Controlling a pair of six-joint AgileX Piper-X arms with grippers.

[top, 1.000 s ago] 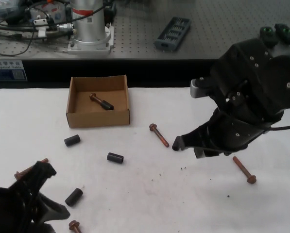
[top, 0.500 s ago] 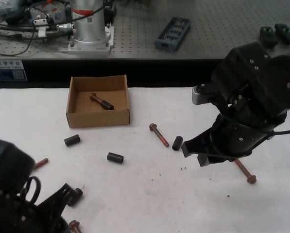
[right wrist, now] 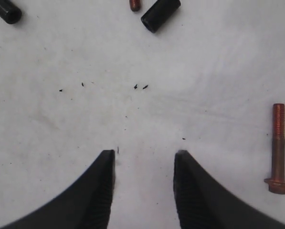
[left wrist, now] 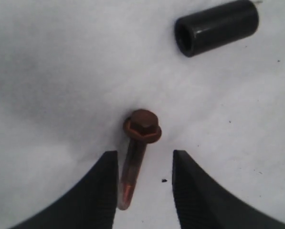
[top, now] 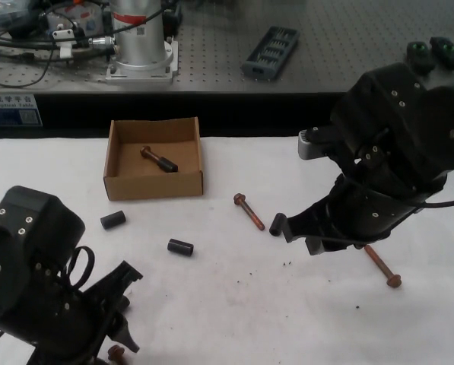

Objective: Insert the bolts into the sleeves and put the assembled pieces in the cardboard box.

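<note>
The widest open stretch of the tabletop [top: 234,304] runs from its middle to the near edge, bare white cover between the two arms. The cardboard box [top: 153,185] stands toward the far edge, left of the middle, open on top, with bare floor around the one assembled piece [top: 160,160] inside. A sleeve [top: 112,220] lies just off its near wall, and a second sleeve [top: 180,247] lies farther out, leaving a gap between them. A bolt [top: 249,211] and a third sleeve [top: 277,223] lie side by side between the box and the right arm [top: 394,152]. The right gripper [right wrist: 144,152] is spread over bare cover. By the near left corner, the left gripper [left wrist: 144,152] straddles a second bolt [left wrist: 135,162], with a fourth sleeve [left wrist: 216,27] near its head.
</note>
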